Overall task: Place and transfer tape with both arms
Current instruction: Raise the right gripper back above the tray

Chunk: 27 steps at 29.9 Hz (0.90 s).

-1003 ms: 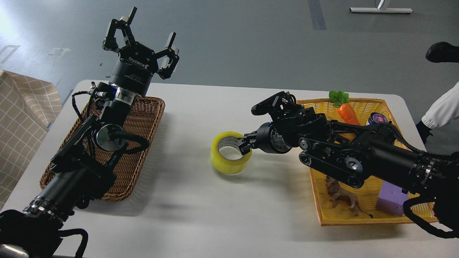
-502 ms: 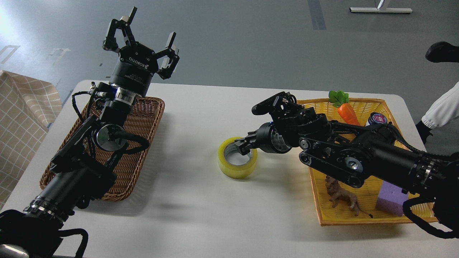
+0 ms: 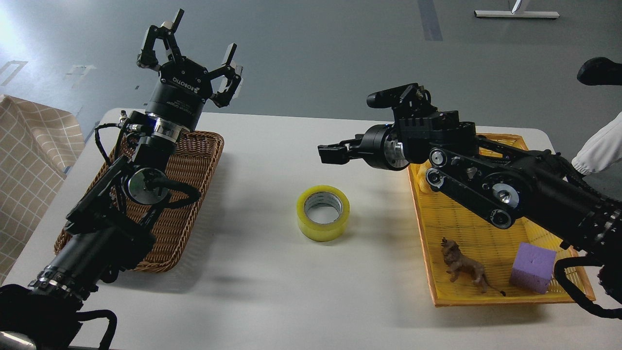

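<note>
The tape (image 3: 323,212), a yellow roll with a grey-white core, lies flat on the white table (image 3: 272,287) near its middle, hole facing up. My right gripper (image 3: 328,151) hovers above and just behind it, apart from it, fingers pointing left, slightly open and empty. My left gripper (image 3: 204,35) is raised high over the far left of the table, above the wicker basket, fingers spread wide and empty.
A brown wicker basket (image 3: 194,160) lies under my left arm. A yellow tray (image 3: 447,228) at the right holds a toy lion (image 3: 464,265) and a purple block (image 3: 532,267). A person's white sleeve (image 3: 600,146) is at the right edge.
My right gripper let go of the tape, leaving it flat on the table, then rose and drew back towards the tray. The left arm has barely moved.
</note>
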{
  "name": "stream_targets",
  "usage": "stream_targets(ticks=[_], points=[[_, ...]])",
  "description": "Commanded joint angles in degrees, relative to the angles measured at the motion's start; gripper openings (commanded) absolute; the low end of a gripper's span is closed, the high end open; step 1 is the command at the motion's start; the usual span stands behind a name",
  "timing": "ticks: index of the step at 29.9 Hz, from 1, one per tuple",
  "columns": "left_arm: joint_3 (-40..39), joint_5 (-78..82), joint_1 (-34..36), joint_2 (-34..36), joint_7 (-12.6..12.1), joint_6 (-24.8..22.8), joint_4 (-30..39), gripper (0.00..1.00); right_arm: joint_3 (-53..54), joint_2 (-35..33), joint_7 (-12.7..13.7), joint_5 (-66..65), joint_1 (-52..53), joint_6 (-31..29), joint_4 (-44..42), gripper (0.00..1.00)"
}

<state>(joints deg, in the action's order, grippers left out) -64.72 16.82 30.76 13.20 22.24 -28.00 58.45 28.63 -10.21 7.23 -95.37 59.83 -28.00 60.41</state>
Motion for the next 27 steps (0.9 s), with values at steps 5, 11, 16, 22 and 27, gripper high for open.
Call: stream_targets(ticks=[5, 11, 16, 22, 27], points=[[0.04, 0.67, 0.09, 0.95, 0.00, 0.00, 0.08, 0.98, 21.86, -5.34, -0.98, 0.88, -5.93, 0.00, 7.59, 0.98], [0.30, 0.84, 0.18, 0.77, 0.00, 0.00, 0.08, 0.98, 41.24, -4.91, -1.25, 6.78, -14.56, 0.00, 9.46, 0.98], [0.39, 0.93, 0.35, 0.69, -0.09, 0.00, 0.35, 0.98, 58.00, -0.26, -1.25, 22.99, -22.37, 0.00, 8.58, 0.98], [0.74, 1.19, 0.88, 0.77, -0.09, 0.00, 0.61, 0.98, 60.57, 0.19, -1.25, 44.70, -23.44, 0.00, 8.49, 0.98], [0.56, 3.74, 0.97, 0.95, 0.00, 0.00, 0.70, 0.98, 64.61, 0.97, -1.34, 58.95, -24.40, 0.83, 8.58, 0.98]])
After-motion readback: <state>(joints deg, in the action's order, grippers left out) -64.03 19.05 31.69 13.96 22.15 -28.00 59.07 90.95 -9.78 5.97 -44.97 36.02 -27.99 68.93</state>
